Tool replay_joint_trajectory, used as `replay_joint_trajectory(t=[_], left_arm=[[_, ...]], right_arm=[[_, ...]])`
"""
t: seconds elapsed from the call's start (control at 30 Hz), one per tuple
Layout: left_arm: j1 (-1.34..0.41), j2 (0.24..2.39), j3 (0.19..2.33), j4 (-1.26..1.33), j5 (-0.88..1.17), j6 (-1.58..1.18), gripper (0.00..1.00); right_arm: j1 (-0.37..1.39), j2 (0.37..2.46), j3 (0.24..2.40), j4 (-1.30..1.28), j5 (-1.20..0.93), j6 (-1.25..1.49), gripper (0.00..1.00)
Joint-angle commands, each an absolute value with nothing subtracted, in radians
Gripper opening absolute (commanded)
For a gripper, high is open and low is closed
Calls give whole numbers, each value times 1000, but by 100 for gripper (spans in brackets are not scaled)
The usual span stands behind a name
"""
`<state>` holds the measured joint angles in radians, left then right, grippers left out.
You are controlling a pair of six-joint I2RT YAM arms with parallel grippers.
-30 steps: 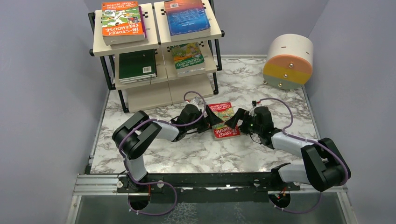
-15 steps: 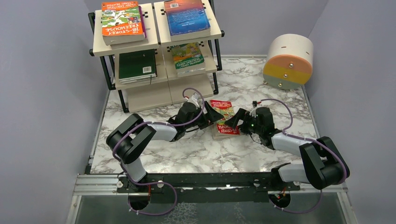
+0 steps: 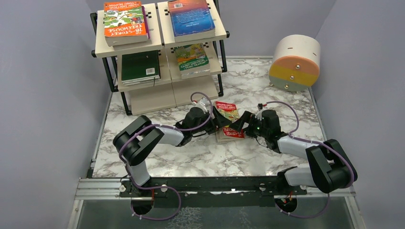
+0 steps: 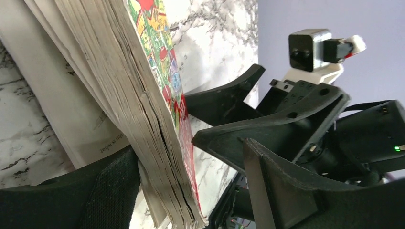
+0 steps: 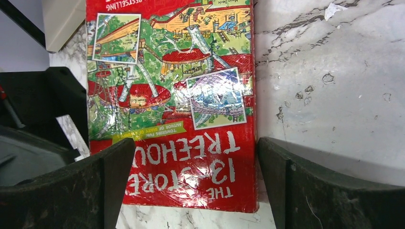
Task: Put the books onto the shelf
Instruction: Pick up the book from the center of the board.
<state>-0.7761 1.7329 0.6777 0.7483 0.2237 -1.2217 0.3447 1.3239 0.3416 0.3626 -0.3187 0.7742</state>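
A red cartoon-cover book (image 3: 229,122) lies on the marble table between my two grippers, its left edge raised off the surface. My left gripper (image 3: 218,122) is open around that edge: one finger (image 4: 102,191) sits under the page block (image 4: 119,95), while the other (image 4: 277,191) stands off the cover with a gap. My right gripper (image 5: 196,143) is open wide, with its fingers on either side of the book's (image 5: 191,138) title end. The shelf (image 3: 153,98) stands at the back left and holds several books, among them an orange one (image 3: 125,21) and a blue one (image 3: 191,18).
A round beige-and-orange drum (image 3: 294,62) lies at the back right. On the middle tier lie a dark green book (image 3: 140,67) and a green cartoon book (image 3: 192,58). Purple walls close in both sides. The right gripper's black fingers (image 4: 229,90) show just beyond the book in the left wrist view.
My left gripper's jaws have narrowed around the red book's left edge, and that edge has lifted and tilted. The right gripper has stayed open in place.
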Motion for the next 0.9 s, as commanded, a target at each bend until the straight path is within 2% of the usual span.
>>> replay_joint_trajectory(t=[0.0, 0.2, 0.4, 0.53, 0.73, 0.87], left_arm=[[-798, 1768, 703, 814, 269, -1236, 65], [-804, 1792, 714, 821, 270, -1240, 60], [-803, 1782, 711, 819, 262, -1239, 49], [-803, 1762, 701, 820, 257, -1236, 34], [-791, 1722, 678, 820, 256, -1229, 2], [-772, 1677, 653, 820, 252, -1231, 0]], right_arm=[[339, 1335, 322, 363, -374, 785, 96], [336, 1336, 326, 359, -377, 782, 96], [332, 1337, 332, 351, -377, 778, 96], [327, 1329, 334, 338, -373, 779, 96], [300, 1261, 335, 289, -375, 766, 96], [255, 1199, 341, 251, -423, 752, 96]])
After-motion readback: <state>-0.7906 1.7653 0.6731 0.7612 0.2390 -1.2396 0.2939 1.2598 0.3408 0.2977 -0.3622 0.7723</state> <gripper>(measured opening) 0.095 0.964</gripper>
